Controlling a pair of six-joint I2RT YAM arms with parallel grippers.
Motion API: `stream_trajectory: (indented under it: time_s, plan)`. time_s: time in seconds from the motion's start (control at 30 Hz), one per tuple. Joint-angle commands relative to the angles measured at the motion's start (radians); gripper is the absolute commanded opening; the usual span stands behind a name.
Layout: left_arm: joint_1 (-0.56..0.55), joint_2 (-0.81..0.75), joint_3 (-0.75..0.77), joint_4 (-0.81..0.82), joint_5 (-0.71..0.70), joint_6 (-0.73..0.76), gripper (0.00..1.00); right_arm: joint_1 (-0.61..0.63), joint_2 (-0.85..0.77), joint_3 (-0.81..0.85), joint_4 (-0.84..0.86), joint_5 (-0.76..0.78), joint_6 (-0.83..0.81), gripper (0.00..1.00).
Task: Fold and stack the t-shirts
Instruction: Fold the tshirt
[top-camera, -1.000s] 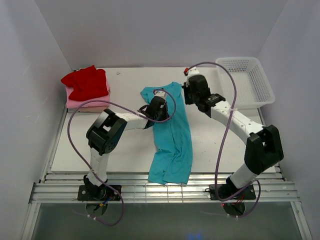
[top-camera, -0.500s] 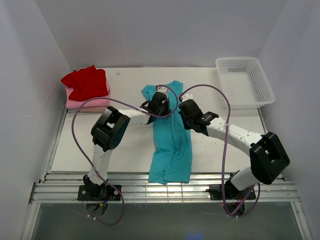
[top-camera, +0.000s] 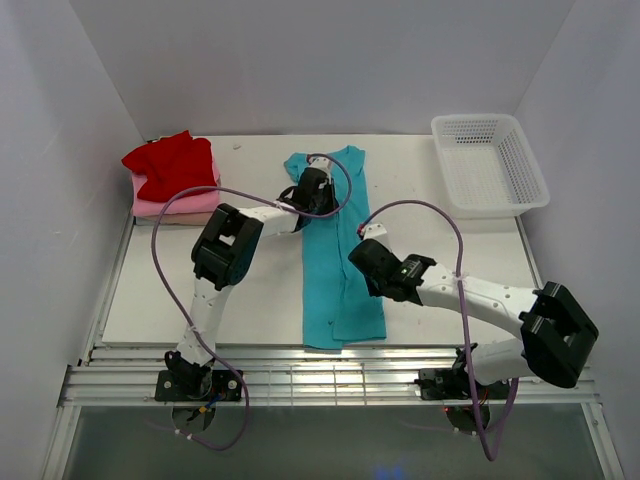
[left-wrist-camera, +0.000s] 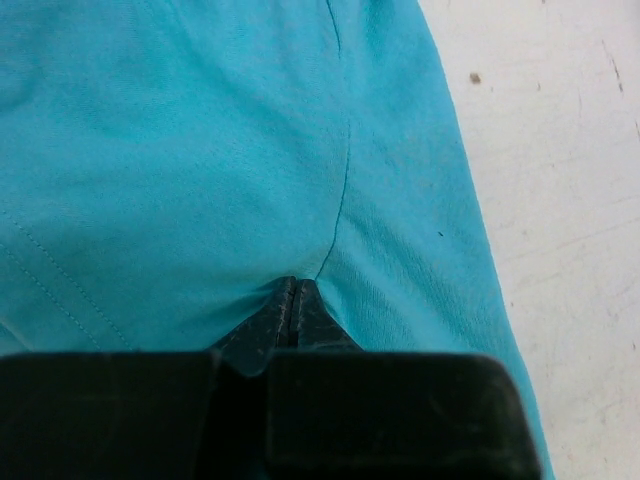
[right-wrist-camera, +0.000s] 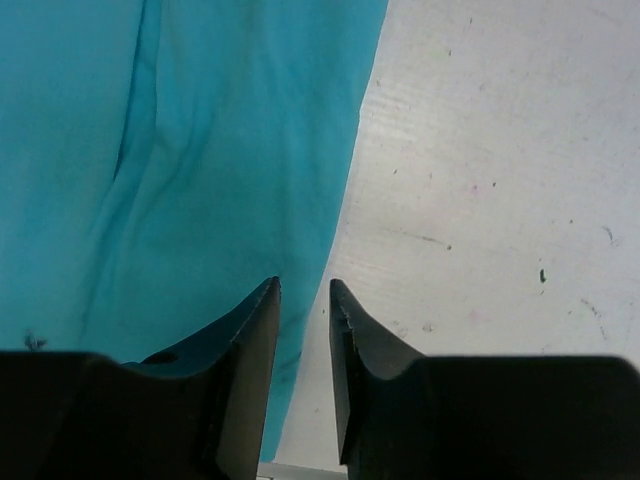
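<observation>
A teal t-shirt (top-camera: 335, 260) lies lengthwise down the middle of the table, folded into a narrow strip with its collar at the far end. My left gripper (top-camera: 312, 183) sits at the collar end. In the left wrist view it (left-wrist-camera: 292, 285) is shut, pinching a fold of the teal cloth (left-wrist-camera: 200, 150). My right gripper (top-camera: 362, 258) hovers at the strip's right edge, near the front. In the right wrist view it (right-wrist-camera: 304, 288) stands open, straddling the edge of the teal cloth (right-wrist-camera: 200, 150) with nothing held. A red t-shirt (top-camera: 172, 165) rests on a pink one (top-camera: 185, 203) at the far left.
A white mesh basket (top-camera: 490, 165) stands at the far right corner. White walls close in the table on three sides. The table's front edge (top-camera: 330, 350) lies just below the shirt's hem.
My right gripper has come from the collar end toward the front along the shirt's right side and opened. The left gripper shifted farther back. The shirt now lies straighter and narrower.
</observation>
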Motion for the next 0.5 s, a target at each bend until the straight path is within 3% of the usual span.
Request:
stream_trajectory:
  time_s: [0.0, 0.27, 0.47]
  plan:
    - [0.036, 0.075, 0.047, -0.128, -0.025, 0.071, 0.0, 0.04, -0.064, -0.061, -0.053, 0.01, 0.106, 0.34]
    - [0.065, 0.166, 0.185, -0.182, -0.045, 0.128, 0.0, 0.086, -0.157, -0.159, -0.056, -0.048, 0.204, 0.39]
    - [0.071, 0.111, 0.164, -0.113, -0.072, 0.17, 0.02, 0.095, -0.168, -0.209, -0.02, -0.078, 0.219, 0.39]
